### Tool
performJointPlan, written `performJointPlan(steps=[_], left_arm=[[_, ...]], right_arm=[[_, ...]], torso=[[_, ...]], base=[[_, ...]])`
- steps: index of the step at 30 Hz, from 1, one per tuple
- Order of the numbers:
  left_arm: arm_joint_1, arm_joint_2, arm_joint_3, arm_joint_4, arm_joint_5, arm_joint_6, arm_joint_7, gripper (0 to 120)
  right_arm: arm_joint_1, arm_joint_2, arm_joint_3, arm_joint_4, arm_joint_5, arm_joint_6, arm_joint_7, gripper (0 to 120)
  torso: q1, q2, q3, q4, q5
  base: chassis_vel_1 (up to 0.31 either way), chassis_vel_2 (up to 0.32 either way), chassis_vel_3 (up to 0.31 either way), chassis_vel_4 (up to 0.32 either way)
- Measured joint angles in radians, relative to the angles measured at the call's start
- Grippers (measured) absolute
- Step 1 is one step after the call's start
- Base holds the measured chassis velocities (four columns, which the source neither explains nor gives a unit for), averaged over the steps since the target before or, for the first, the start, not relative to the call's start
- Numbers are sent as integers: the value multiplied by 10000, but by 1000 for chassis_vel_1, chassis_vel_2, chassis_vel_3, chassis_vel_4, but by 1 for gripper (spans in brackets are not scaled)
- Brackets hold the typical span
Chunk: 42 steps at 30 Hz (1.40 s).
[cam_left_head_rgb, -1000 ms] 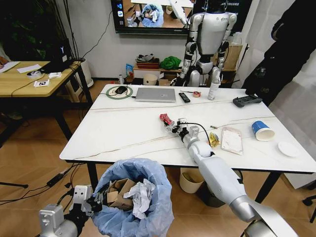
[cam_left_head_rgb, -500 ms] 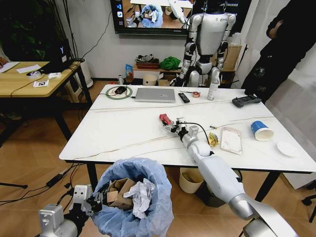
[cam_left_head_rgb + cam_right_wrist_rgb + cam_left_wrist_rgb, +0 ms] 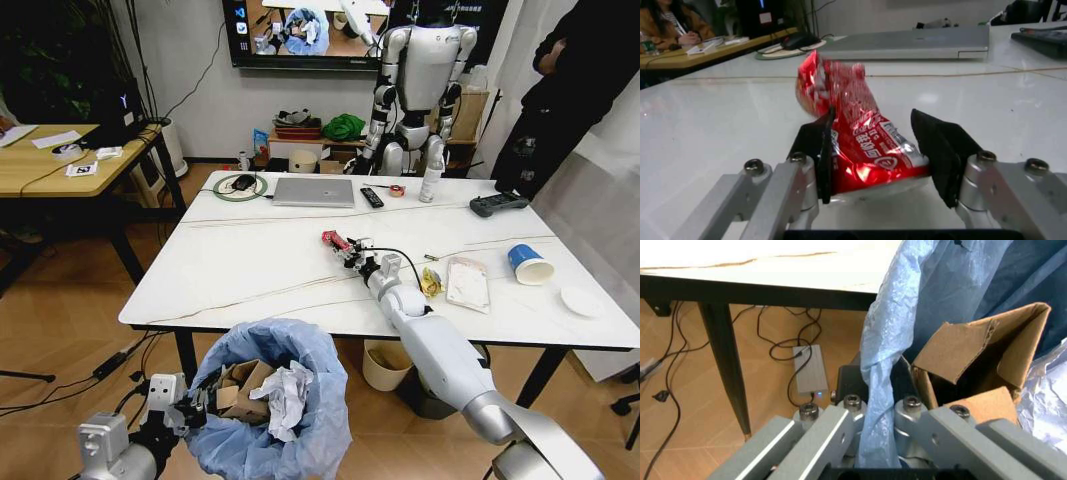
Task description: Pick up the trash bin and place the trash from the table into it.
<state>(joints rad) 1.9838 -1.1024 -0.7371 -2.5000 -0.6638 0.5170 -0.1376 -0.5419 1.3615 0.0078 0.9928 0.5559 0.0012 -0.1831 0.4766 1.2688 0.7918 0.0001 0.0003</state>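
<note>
Desk (image 3: 260,270): white marble-look top, thin veins, black legs, wood floor beneath. On it: laptop (image 3: 315,192), remote (image 3: 373,197), black controller (image 3: 498,204), blue-white paper cup (image 3: 530,265), clear packet (image 3: 468,283). Right pincer (image 3: 350,252): mid-desk, pads spread around crushed red foil packet (image 3: 857,135), one pad touching it. Left pincer (image 3: 873,440): below the desk's near edge, pinching the bag rim of the trash bin (image 3: 275,405), which holds cardboard (image 3: 973,365) and crumpled paper (image 3: 285,395).
</note>
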Motion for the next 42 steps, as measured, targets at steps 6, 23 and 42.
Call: performJointPlan(steps=[6, 23, 42], left_arm=[[6, 0, 3, 0, 0, 1, -2, 0], [-19, 17, 10, 0, -24, 6, -8, 0], [-53, 25, 3, 1, -70, 6, -8, 0]], right_arm=[[-36, -34, 1, 1, 8, 9, -15, 27], [-119, -147, -128, 157, 145, 6, 15, 23], [-142, -779, -686, 1351, 923, -434, 224, 23]], torso=[[0, 2, -1, 1, -4], [0, 2, -2, -2, -1], [5, -9, 7, 0, -2]], base=[[0, 0, 0, 0], [0, 0, 0, 0], [0, 0, 0, 0]])
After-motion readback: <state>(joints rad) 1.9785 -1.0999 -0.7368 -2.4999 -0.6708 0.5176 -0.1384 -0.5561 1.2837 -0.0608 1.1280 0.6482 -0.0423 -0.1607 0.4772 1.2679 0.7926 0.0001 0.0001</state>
